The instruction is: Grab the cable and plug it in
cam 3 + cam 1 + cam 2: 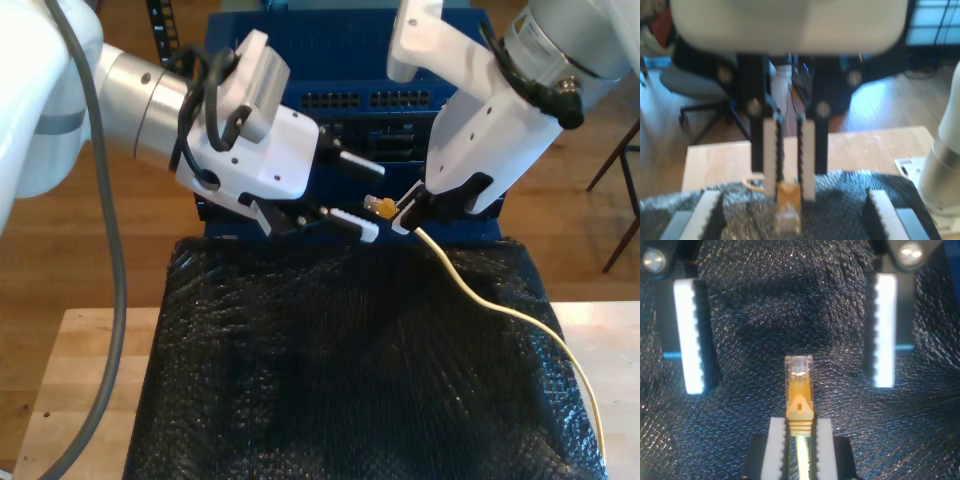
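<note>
Two grippers are meeting nose to nose over a black padded mat that is lying on a wooden table. My second gripper, reaching down from the exterior view's right, is pinching the yellow cable with its fingers squeezed tight on the ribbed boot just behind the plug. The plug is sticking out clear of those fingers, held in the air above the mat, and the cable is trailing off across the mat toward the exterior view's lower right.

My first gripper, coming in from the exterior view's left, is holding nothing. Its fingers are spread wide, one on each side of the plug's line, and neither is touching it. Behind both grippers a blue network box is showing rows of dark sockets.

This is looking like a handover, so that the plug can be gripped by its own body before going into a socket. To do it well, I am judging that my first gripper should be sliding forward until the clear plug body is sitting square between its pads, then closing on the flat sides and leaving the tip free. My second gripper should be letting go only after that grip is firm, or the plug may twist or drop.
</note>
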